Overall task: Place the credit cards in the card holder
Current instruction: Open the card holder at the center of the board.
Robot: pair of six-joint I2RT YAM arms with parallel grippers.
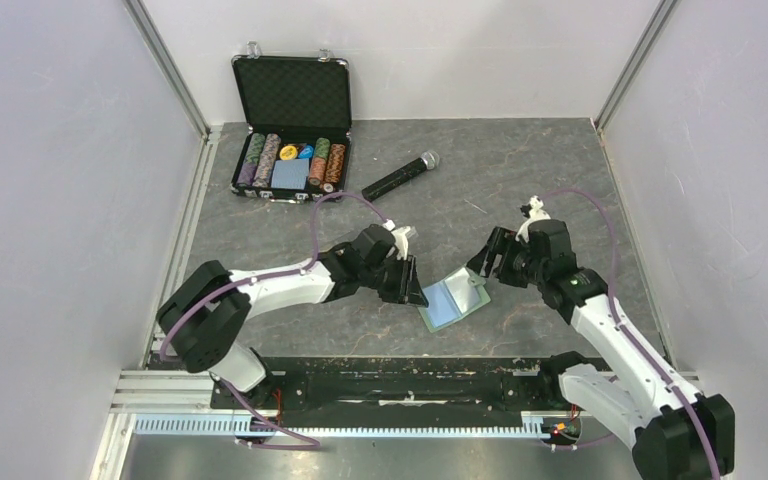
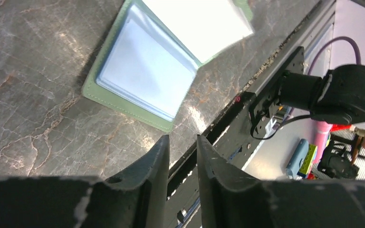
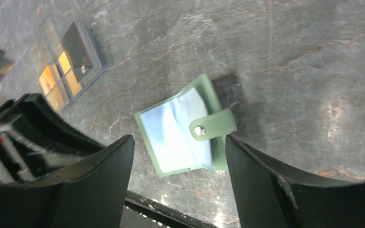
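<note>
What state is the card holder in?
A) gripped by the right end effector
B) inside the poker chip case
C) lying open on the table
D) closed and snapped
C: the card holder lies spread open on the table with its light blue sleeves facing up and its snap tab undone.

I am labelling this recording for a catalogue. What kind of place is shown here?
Probably a robotics lab test cell: plain white panels wall in a marbled table, two robot arms are bolted to a rail at its edge, and unrelated props, a poker chip case and a microphone, lie about.
</note>
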